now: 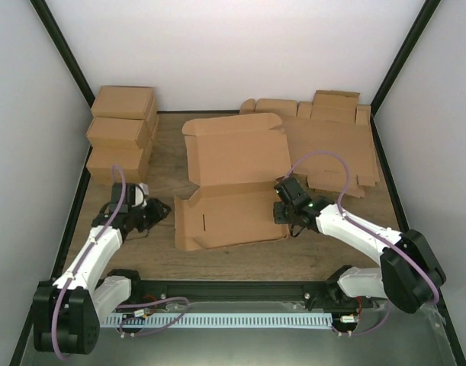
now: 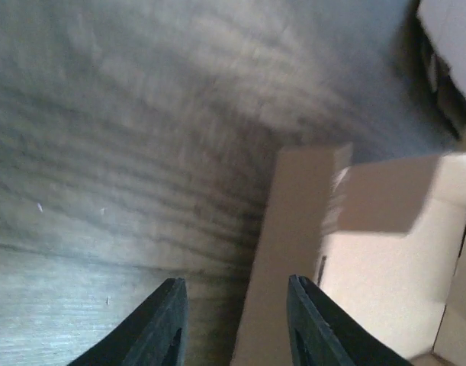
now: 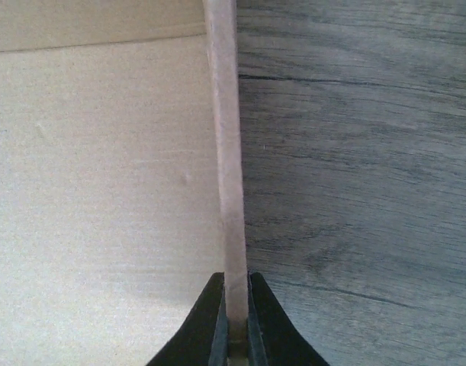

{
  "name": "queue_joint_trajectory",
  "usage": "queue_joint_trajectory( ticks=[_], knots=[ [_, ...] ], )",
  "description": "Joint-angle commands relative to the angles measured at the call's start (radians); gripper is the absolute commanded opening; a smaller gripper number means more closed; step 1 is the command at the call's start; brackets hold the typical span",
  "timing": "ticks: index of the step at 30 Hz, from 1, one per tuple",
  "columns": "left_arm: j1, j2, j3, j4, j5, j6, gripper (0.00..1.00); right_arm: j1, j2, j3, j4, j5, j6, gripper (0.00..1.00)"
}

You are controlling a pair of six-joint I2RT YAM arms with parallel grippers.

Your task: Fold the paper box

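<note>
The paper box (image 1: pixel 233 164) lies flat in the middle of the wooden table, its brown panels spread out and its side flaps partly raised. My right gripper (image 1: pixel 284 207) is at the box's right edge. In the right wrist view it (image 3: pixel 235 280) is shut on the thin edge of an upright side flap (image 3: pixel 226 152), with the box's panel (image 3: pixel 103 191) to the left. My left gripper (image 1: pixel 162 210) is just off the box's left edge. In the left wrist view it (image 2: pixel 234 280) stands open, with a raised box flap (image 2: pixel 294 206) reaching in front of the right finger and nothing gripped.
Three folded brown boxes (image 1: pixel 122 141) are stacked at the back left. A sheaf of flat cardboard blanks (image 1: pixel 332 145) lies at the back right, touching the box's right side. A white cable rail (image 1: pixel 233 320) runs along the near edge.
</note>
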Motion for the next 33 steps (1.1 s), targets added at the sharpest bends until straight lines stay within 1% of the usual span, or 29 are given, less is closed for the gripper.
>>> queue_joint_trajectory(
  ticks=[1,5,10,15,18,25,33],
  knots=[
    [0.006,-0.015,-0.138,0.153,0.111,-0.154,0.36,-0.021,-0.032,-0.005,0.066,-0.034,0.021,0.01],
    [0.005,-0.004,-0.198,0.205,0.113,-0.173,0.33,-0.029,-0.028,-0.006,0.083,-0.066,0.02,0.01],
    [0.001,0.077,-0.235,0.292,0.201,-0.179,0.33,-0.032,-0.02,-0.001,0.093,-0.084,0.011,0.01],
    [-0.001,0.106,-0.271,0.414,0.309,-0.219,0.4,-0.031,-0.018,0.0,0.1,-0.116,0.01,0.01],
    [-0.002,0.101,-0.304,0.534,0.41,-0.294,0.44,-0.032,-0.021,-0.004,0.107,-0.134,0.006,0.01],
    [-0.005,0.023,-0.284,0.565,0.476,-0.366,0.48,-0.032,-0.016,-0.005,0.112,-0.151,-0.001,0.01],
    [-0.007,-0.064,-0.292,0.529,0.467,-0.405,0.47,-0.032,-0.011,-0.005,0.117,-0.156,0.001,0.01]
  ],
)
